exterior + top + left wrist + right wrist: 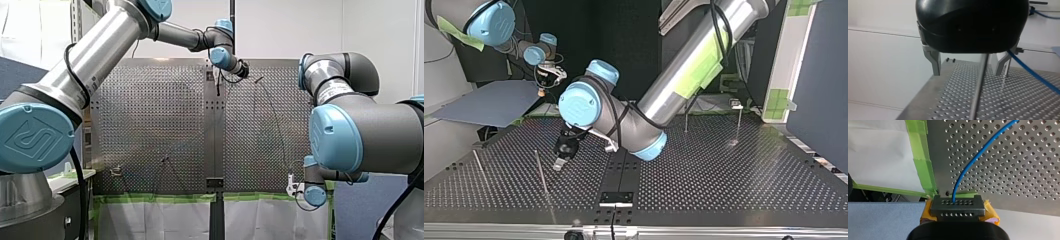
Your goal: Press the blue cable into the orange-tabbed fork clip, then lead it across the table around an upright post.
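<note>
Right wrist view: the right gripper (958, 207) had its fingers closed together on the blue cable (979, 151). Yellow pads (991, 213) showed on either side of the dark finger block. The cable came out of the closed fingers and curved away ahead of the gripper over the perforated table (1023, 170). The gripper sat right at the table's edge, with a strip of green tape (923, 170) just beside it.

Left wrist view: the left gripper (967, 73) had a black body and metal fingers (934, 60), spread wide and holding nothing. A thin upright post (978, 90) stood in the gap between the fingers, nearer one than the other, apparently touching neither. The blue cable passed just outside that nearer finger and ran off low over the table. Whether it touched the finger couldn't be told.

Front view: the left gripper was out over the table's far middle and the right gripper low at the near edge, well apart. The cable showed only as a thin dark line leading from the right gripper and arcing toward the left one. Finger gaps weren't readable here.

Top view: the left gripper hung tips-down just above the table, with a thin post just beside it. The right gripper was well beyond it at the table's edge, one yellow pad visible. The cable was too thin to trace.
</note>
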Robot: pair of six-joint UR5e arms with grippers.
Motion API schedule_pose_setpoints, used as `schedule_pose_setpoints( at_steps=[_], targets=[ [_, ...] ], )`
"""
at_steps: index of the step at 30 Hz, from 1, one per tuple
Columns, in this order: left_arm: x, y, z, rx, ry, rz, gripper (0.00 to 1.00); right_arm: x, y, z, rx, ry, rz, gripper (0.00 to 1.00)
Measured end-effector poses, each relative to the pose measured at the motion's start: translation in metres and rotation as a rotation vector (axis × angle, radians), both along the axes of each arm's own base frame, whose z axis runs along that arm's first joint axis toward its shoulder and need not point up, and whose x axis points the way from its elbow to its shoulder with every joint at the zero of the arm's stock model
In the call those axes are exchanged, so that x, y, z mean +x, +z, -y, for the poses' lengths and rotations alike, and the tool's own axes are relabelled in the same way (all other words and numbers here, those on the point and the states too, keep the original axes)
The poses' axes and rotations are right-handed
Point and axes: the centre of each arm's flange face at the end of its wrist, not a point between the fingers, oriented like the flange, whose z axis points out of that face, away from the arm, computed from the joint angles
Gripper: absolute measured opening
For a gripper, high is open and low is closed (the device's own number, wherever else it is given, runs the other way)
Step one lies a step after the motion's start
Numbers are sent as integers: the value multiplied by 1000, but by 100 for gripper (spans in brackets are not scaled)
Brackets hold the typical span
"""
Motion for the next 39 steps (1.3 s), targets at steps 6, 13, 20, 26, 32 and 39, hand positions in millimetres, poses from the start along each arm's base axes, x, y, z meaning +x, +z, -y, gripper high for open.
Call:
schedule_pose_setpoints(
  at_steps=[6, 13, 20, 26, 32, 39],
  targets=[
    [-3, -19, 0, 23, -3, -19, 100, 0, 0, 0, 0, 0, 0, 0],
    [-5, -21, 2, 32, -7, -15, 100, 0, 0, 0, 3, 0, 0, 0],
    [-6, -21, 2, 34, -6, -13, 100, 0, 0, 0, 2, 1, 0, 0],
    [-6, -21, 2, 35, -4, -13, 100, 0, 0, 0, 0, 2, 0, 0],
    [-6, -21, 2, 36, 4, -14, 100, 1, 0, 0, -1, 2, 0, 0],
    [-6, -21, 1, 38, 5, -16, 100, 0, 0, 0, -3, 2, 0, 0]
  ],
)
